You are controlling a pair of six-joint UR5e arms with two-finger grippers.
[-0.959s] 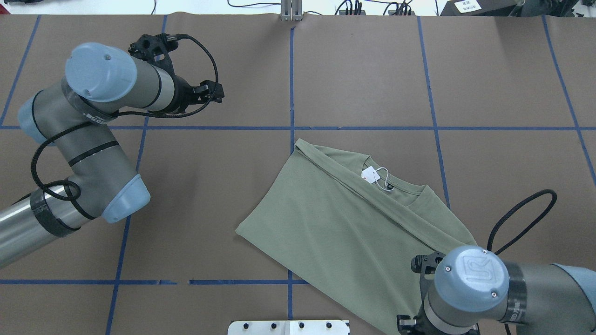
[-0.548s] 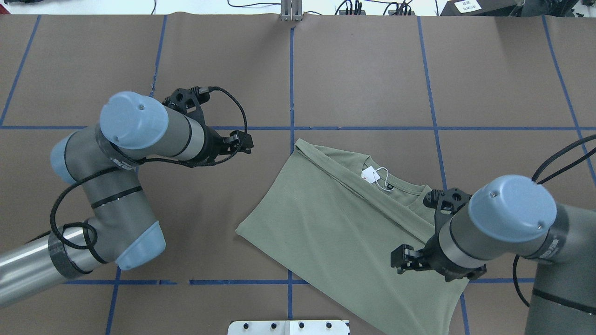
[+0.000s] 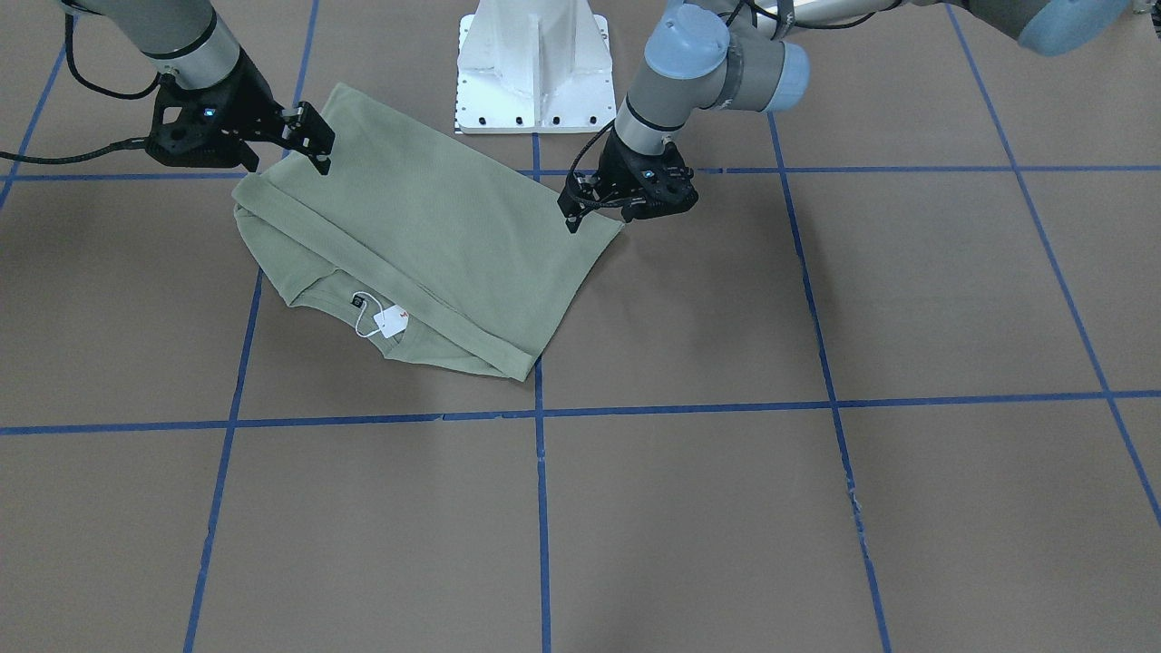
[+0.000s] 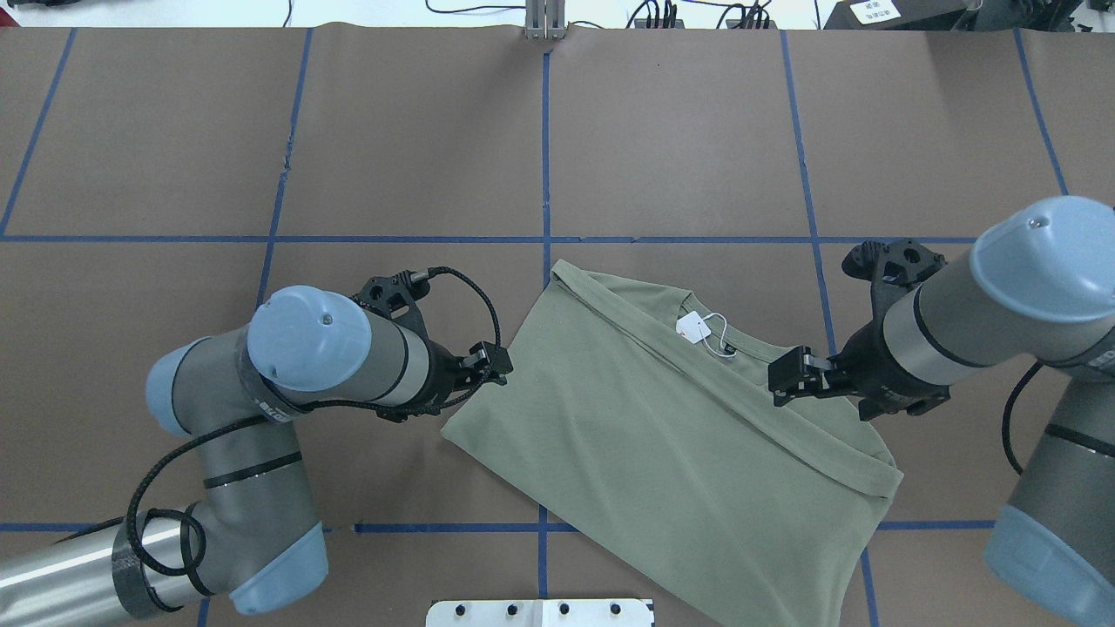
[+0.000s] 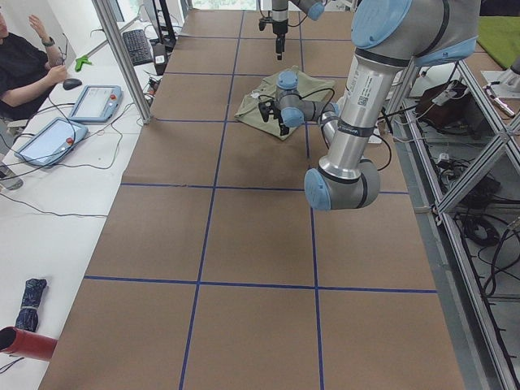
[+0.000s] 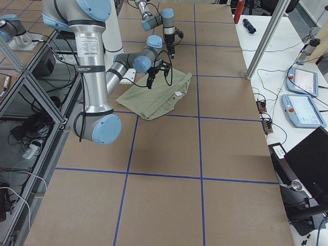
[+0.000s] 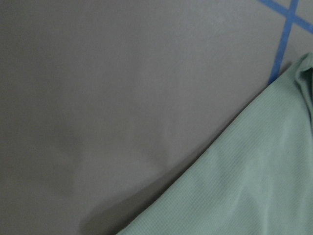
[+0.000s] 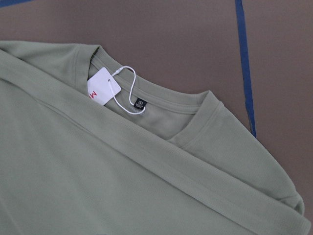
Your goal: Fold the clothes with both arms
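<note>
One sage-green shirt [image 4: 662,435] lies diagonally on the brown table cover [image 4: 679,131], centre to right in the overhead view. Its lower corner reaches down beside the white pedestal base [image 3: 533,68]. A folded-over layer with a hem band crosses just below the collar and covers part of the neckline. Blue tape lines [image 4: 546,157] grid the table. A person [image 5: 24,73] sits at the side bench with two tablets [image 5: 93,103].

Left arm [image 4: 261,409] is bent at the elbow, wrist pointing at the shirt's left side edge. Left gripper [image 4: 489,364] is low at that edge, jaws look parted, nothing held. The left wrist view shows only cloth edge and table.

Right arm [image 4: 976,313] comes in from the right. Right gripper [image 4: 784,380] hovers over the shoulder beside the collar, jaws apart, empty.

White hang tag [image 8: 103,86] on a string at the collar shows a red "M". Small black neck label [image 8: 140,104] is unreadable.
</note>
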